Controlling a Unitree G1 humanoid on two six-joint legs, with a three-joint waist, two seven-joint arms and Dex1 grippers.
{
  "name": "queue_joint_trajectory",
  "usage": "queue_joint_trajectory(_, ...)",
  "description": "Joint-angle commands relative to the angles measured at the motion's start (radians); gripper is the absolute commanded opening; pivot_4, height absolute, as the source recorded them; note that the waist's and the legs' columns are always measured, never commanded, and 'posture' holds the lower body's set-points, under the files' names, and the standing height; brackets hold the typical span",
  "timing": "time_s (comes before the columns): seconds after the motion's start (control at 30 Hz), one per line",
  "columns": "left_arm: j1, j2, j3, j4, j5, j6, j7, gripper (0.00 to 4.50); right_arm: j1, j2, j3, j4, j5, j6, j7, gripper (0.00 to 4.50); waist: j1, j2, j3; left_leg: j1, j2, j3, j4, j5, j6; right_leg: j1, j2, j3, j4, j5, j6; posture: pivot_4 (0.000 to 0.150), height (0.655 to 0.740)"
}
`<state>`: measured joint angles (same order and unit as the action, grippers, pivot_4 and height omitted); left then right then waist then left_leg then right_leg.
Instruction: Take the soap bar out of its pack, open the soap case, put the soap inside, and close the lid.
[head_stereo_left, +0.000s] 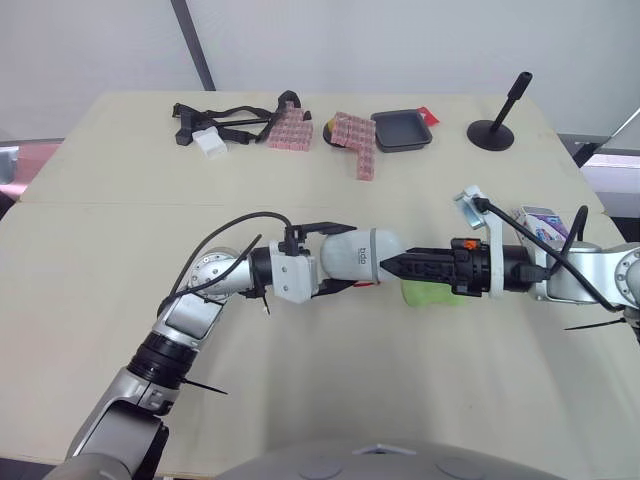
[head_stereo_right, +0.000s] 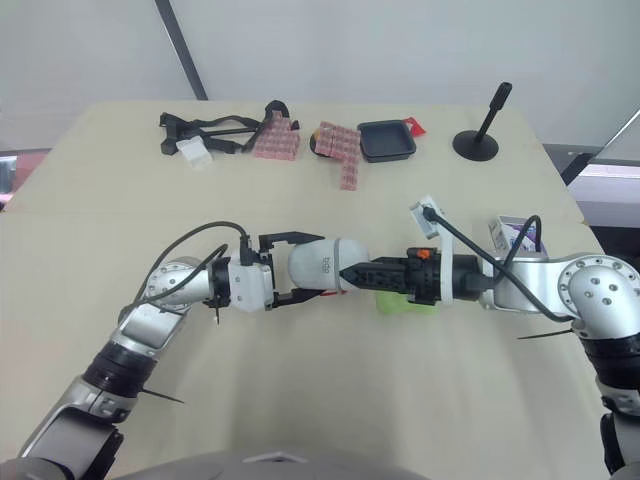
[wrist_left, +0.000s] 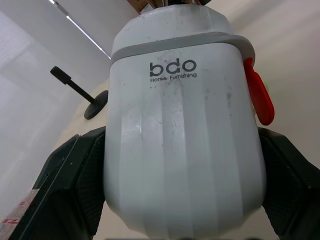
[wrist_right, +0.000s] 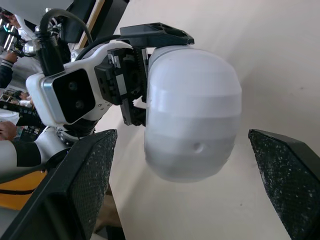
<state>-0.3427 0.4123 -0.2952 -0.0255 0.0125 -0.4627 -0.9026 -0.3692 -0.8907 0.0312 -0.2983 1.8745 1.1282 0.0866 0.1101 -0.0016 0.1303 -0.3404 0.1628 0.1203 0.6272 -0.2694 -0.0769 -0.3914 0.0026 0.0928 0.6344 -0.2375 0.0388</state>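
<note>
Here the left gripper (head_stereo_left: 348, 257) is clamped on the white soap case (wrist_left: 182, 140), its lid shut, at the middle of the table (head_stereo_left: 100, 250). The right gripper (head_stereo_left: 390, 266) faces it from 3 o'clock, jaws spread wide and empty. The green soap bar (head_stereo_left: 430, 293) lies bare under that gripper — its pack (head_stereo_left: 540, 222) sits further out toward 3 o'clock.

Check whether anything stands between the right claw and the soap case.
Nothing visible does. The left claw grips the white soap case, and the open right claw points straight at the case's free end, with a finger to either side of it and no object between.
</note>
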Motion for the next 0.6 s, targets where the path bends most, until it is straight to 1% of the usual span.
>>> queue_joint_trajectory(0.03,-0.006,0.003,0.0,-0.047,-0.014,0.005,0.015,3.47,-0.022,0.008,-0.008,-0.001,0.05,-0.024,-0.02,4.5,0.0,0.0,0.0,0.0,0.0,0.0,0.0,0.0,0.0,0.0,0.0,0.0,0.0,0.0,0.0,0.15,0.74)
queue_joint_trajectory(0.17,-0.01,0.001,-0.003,-0.046,-0.018,0.012,0.016,3.47,-0.026,0.019,-0.008,0.012,0.045,-0.031,-0.038,3.43,0.0,0.0,0.0,0.0,0.0,0.0,0.0,0.0,0.0,0.0,0.0,0.0,0.0,0.0,0.0,0.15,0.74)
queue_joint_trajectory(0.23,-0.014,-0.002,-0.004,-0.043,-0.019,0.014,0.016,3.47,-0.03,0.024,-0.007,0.019,0.042,-0.028,-0.04,2.59,0.0,0.0,0.0,0.0,0.0,0.0,0.0,0.0,0.0,0.0,0.0,0.0,0.0,0.0,0.0,0.15,0.74)
queue_joint_trajectory(0.3,-0.019,-0.007,-0.006,-0.04,-0.02,0.02,0.017,3.47,-0.035,0.03,-0.005,0.024,0.037,-0.026,-0.038,2.1,-0.001,0.0,0.0,0.0,0.0,0.0,0.0,0.0,0.0,0.0,0.0,0.0,0.0,0.0,0.0,0.15,0.74)
queue_joint_trajectory(0.33,-0.021,-0.008,-0.007,-0.04,-0.021,0.022,0.018,3.47,-0.037,0.032,-0.005,0.026,0.036,-0.025,-0.036,1.99,-0.001,0.0,0.0,0.0,0.0,0.0,0.0,0.0,0.0,0.0,0.0,-0.001,0.0,0.0,0.0,0.15,0.74)
queue_joint_trajectory(0.5,-0.022,-0.01,-0.008,-0.043,-0.025,0.03,0.021,3.47,-0.026,0.039,-0.009,0.023,0.03,-0.019,-0.017,1.99,0.0,0.0,0.0,-0.001,0.0,0.0,0.0,0.0,0.0,0.0,0.0,-0.001,0.0,0.0,0.0,0.15,0.74)
queue_joint_trajectory(0.6,-0.014,-0.016,-0.002,-0.067,-0.046,0.061,0.025,3.47,-0.003,0.037,-0.021,0.013,0.002,-0.005,0.041,1.99,0.0,0.0,0.0,-0.002,0.0,0.0,0.0,0.0,0.0,0.0,0.0,-0.001,0.001,0.0,0.0,0.15,0.74)
